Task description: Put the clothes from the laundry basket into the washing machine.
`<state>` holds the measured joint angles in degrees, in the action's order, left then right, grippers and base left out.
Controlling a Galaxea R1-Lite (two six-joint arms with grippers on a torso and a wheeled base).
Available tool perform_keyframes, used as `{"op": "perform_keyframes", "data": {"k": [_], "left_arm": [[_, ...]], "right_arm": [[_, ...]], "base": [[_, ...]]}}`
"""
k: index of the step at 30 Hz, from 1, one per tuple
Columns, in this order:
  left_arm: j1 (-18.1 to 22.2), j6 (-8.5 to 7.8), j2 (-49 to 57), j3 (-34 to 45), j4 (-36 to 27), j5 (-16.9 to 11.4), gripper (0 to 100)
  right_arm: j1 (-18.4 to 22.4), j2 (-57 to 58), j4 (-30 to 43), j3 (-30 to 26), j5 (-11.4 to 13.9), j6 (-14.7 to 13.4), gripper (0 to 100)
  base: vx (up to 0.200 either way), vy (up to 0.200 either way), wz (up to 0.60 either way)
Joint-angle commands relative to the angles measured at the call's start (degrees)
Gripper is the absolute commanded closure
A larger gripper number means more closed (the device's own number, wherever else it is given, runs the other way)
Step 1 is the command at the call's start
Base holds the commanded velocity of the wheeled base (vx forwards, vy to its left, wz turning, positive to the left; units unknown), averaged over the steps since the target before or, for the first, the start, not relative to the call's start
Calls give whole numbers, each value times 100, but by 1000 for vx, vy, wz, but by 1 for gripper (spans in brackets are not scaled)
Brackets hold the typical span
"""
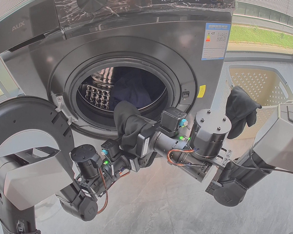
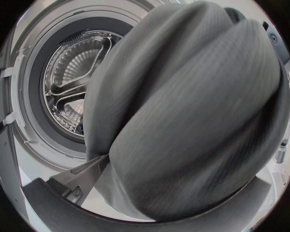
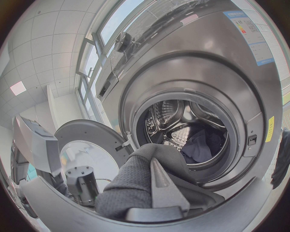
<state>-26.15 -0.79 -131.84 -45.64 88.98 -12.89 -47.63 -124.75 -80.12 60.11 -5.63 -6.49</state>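
The grey washing machine stands with its door swung out to the left. A dark grey garment hangs over the lower rim of the drum opening. My right gripper is shut on it from the right; in the right wrist view one finger lies over the cloth. Just below, my left gripper is open around the same garment, which bulges in front of its camera beside one finger. Blue clothes lie inside the drum.
A beige laundry basket stands on the floor right of the machine, with a black garment draped over its near rim. The open door sits close to my left arm. Bare grey floor lies in front.
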Motion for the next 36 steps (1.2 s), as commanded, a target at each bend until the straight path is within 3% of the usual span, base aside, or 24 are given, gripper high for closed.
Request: {"op": "perform_keyframes", "data": {"k": [1, 6, 7, 10, 18, 21, 24, 28, 32, 36], "left_arm": [[13, 0, -210, -68, 5, 23, 0], [5, 0, -202, -103, 5, 23, 0], [5, 0, -202, -112, 5, 32, 100], [22, 18, -184, -112, 14, 67, 100], [128, 317, 176, -156, 14, 102, 100], [172, 457, 387, -156, 14, 243, 100], [154, 738, 686, -94, 5, 322, 100], [92, 1020, 1046, 126, 5, 322, 100], [5, 1099, 1310, 433, 5, 313, 100], [-48, 1072, 1512, 671, 5, 313, 100]], "right_arm": [[-18, 108, -13, -35, 1, -11, 100], [-18, 108, -22, -96, 1, -19, 100], [-18, 108, -22, -96, 1, -19, 100], [-1, 117, -22, -105, 1, -19, 100], [280, 319, 31, -465, 1, -46, 100], [403, 407, 84, -711, 1, -55, 100], [544, 328, 154, -1186, 45, -37, 100], [535, 47, 75, -1177, 53, -37, 100], [518, -23, 66, -1072, 53, -37, 100], [518, -164, 58, -993, 36, -19, 100]], "base": [[0, 0, 0], [0, 0, 0], [0, 0, 0], [0, 0, 0], [0, 0, 0], [0, 0, 0], [0, 0, 0], [0, 0, 0], [0, 0, 0], [0, 0, 0]]}}
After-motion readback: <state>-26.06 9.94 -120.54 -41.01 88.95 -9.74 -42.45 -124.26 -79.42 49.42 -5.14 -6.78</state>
